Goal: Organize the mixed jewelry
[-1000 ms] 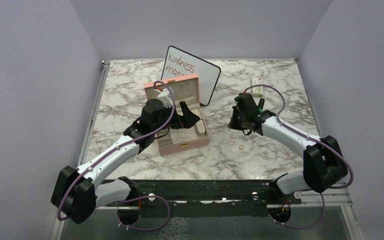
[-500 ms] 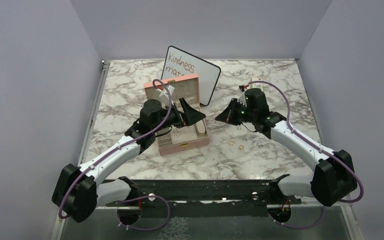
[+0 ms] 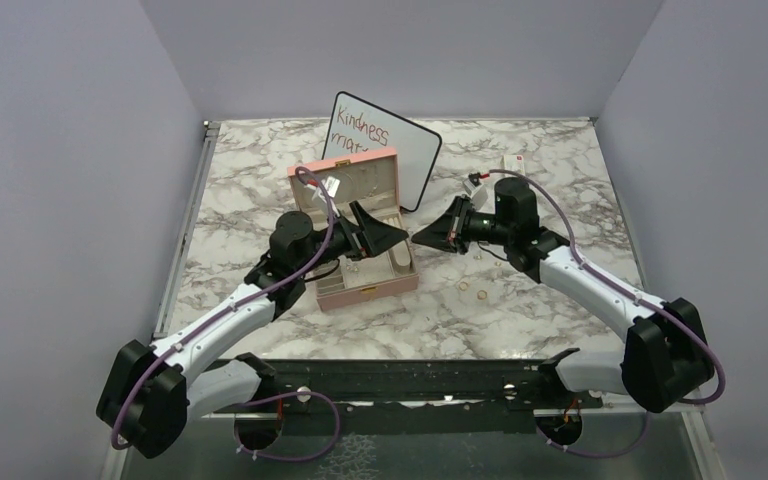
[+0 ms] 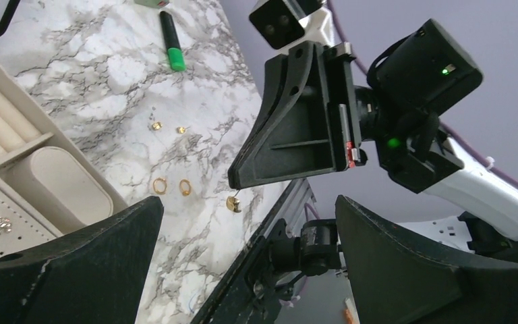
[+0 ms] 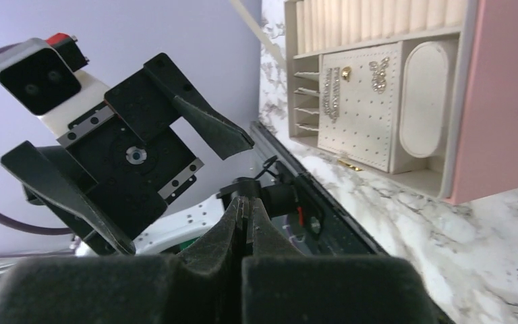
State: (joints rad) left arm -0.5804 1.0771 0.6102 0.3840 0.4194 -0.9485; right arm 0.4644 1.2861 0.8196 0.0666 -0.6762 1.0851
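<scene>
Nearest me, two thin gold rings [image 3: 463, 286] are lying loose on the marble table [image 3: 260, 180], waiting to be sorted. Just beyond, my left gripper [image 3: 378, 228] is hovering wide open and empty over the open pink jewelry box [image 3: 370, 292], where a few sparkly earrings [image 5: 330, 84] are already sitting on the cream pad, while my right gripper [image 3: 422, 238], squeezed fully closed, is apparently dangling a small gold earring [image 4: 233, 204] from its tip. Farther out two tiny gold studs [image 4: 156, 125] are lying on the marble, so I am judging the job under way but far from finished.
</scene>
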